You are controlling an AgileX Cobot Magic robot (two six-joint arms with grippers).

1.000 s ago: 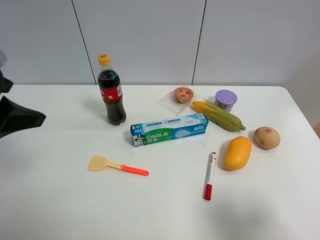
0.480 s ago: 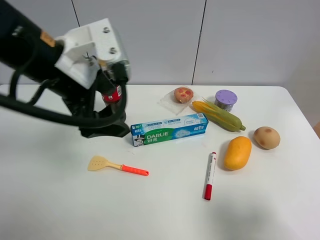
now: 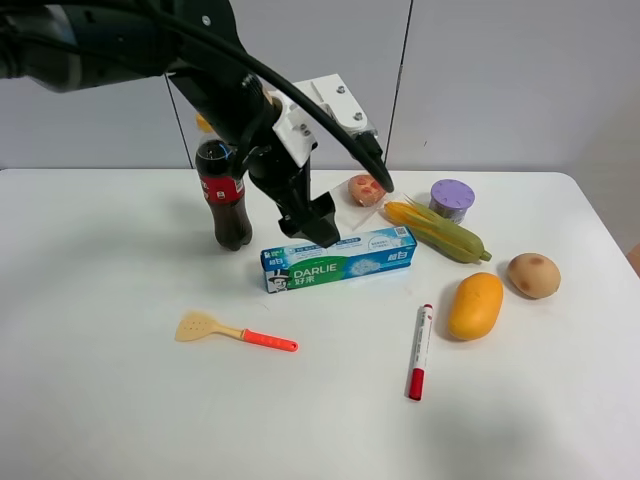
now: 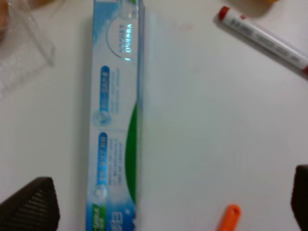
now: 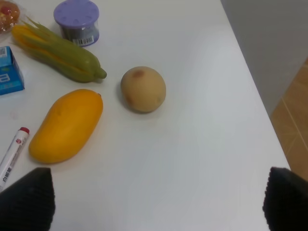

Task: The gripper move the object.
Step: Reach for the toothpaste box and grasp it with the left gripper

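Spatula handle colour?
The spatula has an orange-red handle and a pale yellow head; it shows best in the exterior high view.

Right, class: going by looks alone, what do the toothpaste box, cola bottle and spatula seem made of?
Toothpaste box: probably glossy printed card, given its crisp folded edges and sheen. Cola bottle: likely clear plastic; dark drink shows through, label wrapped round. Spatula: perhaps matte plastic, tan blade, orange handle; hard to tell.

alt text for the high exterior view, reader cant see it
The left pincer hangs just over the DARLIE toothpaste box on a white table. Around it are a cola bottle, spatula, marker, mango and corn.
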